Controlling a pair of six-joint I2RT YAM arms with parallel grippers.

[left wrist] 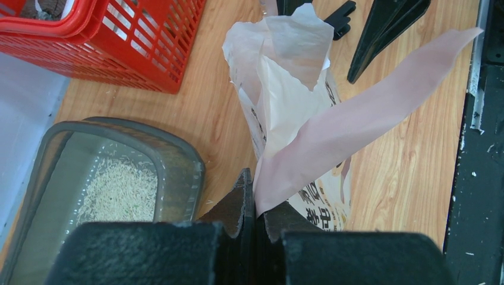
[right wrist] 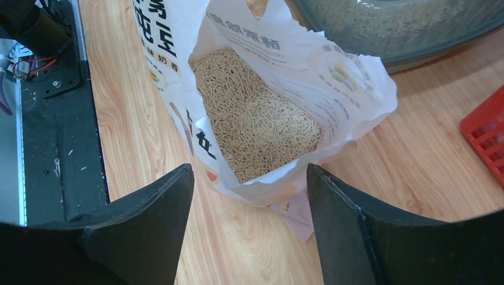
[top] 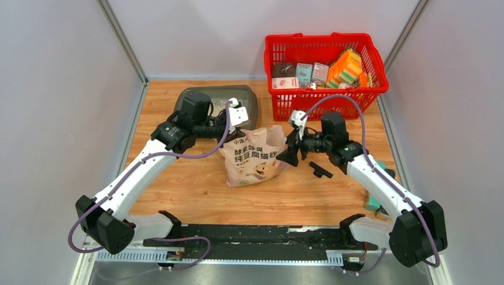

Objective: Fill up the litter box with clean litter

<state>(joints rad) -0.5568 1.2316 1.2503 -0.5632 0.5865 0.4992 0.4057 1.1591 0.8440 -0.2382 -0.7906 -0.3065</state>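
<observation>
The litter box (top: 249,97), a dark grey tray, lies at the back left with a thin patch of pale litter (left wrist: 119,190) on its floor. In front of it the pinkish-cream litter bag (top: 252,159) stands with its top torn wide, showing beige pellets (right wrist: 261,119) inside. My left gripper (left wrist: 257,191) is shut on a long pink strip of the bag's top edge (left wrist: 356,113), right beside the tray's near corner. My right gripper (right wrist: 249,169) is open just off the bag's right side, its two black fingers straddling the bag's torn rim without touching it.
A red mesh basket (top: 324,65) full of boxed goods stands at the back right, close to the tray and the bag. A small black tool (top: 321,170) lies on the wood under the right arm. A teal object (top: 373,205) sits near the right edge.
</observation>
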